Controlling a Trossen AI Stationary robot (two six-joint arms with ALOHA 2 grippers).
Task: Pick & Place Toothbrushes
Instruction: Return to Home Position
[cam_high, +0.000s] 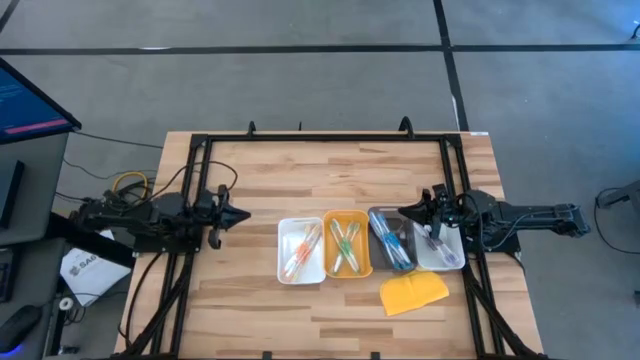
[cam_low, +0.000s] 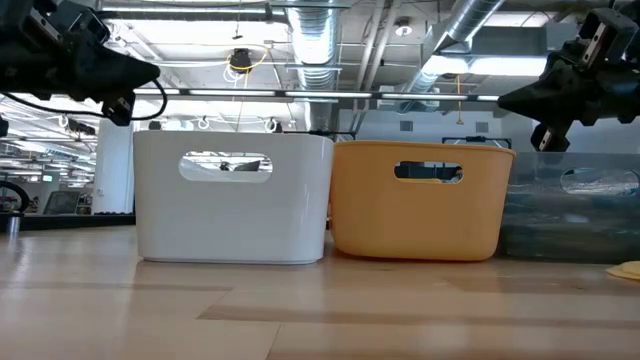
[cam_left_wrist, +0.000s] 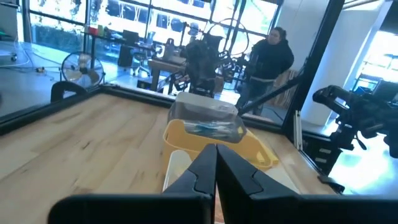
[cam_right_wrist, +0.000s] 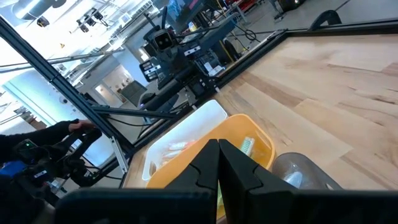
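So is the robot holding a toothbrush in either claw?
No, nothing is held. The left claw and the right claw are both shut and empty; the toothbrushes lie in the bins.

A light wooden butcher-block table (cam_high: 250, 170) with pale and darker planks carries a black metal frame (cam_high: 330, 137) running along its far edge and both sides. 4 rectangular plastic bins stand directly on its right half in 1 row, side by side and touching: a white bin (cam_high: 281, 250), an orange bin (cam_high: 347, 213), a dark see-through bin (cam_high: 372, 240) and a second white bin (cam_high: 440, 268). A flat yellow cloth-like pad (cam_high: 413, 293) lies just beside the last 2 bins, on the row's near side.
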